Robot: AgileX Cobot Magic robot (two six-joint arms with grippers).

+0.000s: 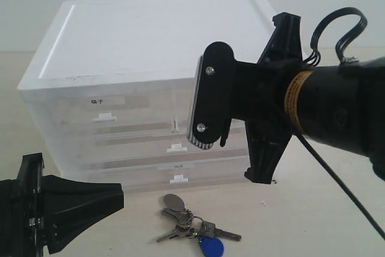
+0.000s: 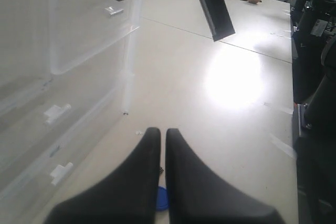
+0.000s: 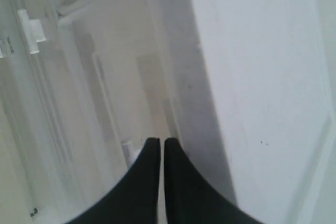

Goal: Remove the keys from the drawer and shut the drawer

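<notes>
The keys point(image 1: 191, 224) lie on the table in front of the cabinet, with a blue fob point(image 1: 210, 246) and a round grey tag point(image 1: 174, 201). The frosted right narrow drawer point(image 1: 182, 108) looks level with the other fronts, and the right arm's camera mount mostly hides it. In the right wrist view my right gripper point(image 3: 162, 140) is shut and empty. Its tips are at the drawer front point(image 3: 131, 87), next to the small white tab handle point(image 3: 130, 153). My left gripper point(image 1: 122, 197) point(image 2: 163, 129) is shut and empty, well above the table left of the keys. The blue fob point(image 2: 161, 199) peeks between its fingers.
The white drawer cabinet point(image 1: 150, 34) stands at the middle back, with a labelled left narrow drawer point(image 1: 105, 109) and full-width drawers point(image 1: 174, 164) below. The right arm point(image 1: 337, 112) and its cable reach in from the right. Bare table point(image 1: 313, 221) lies to the right of the keys.
</notes>
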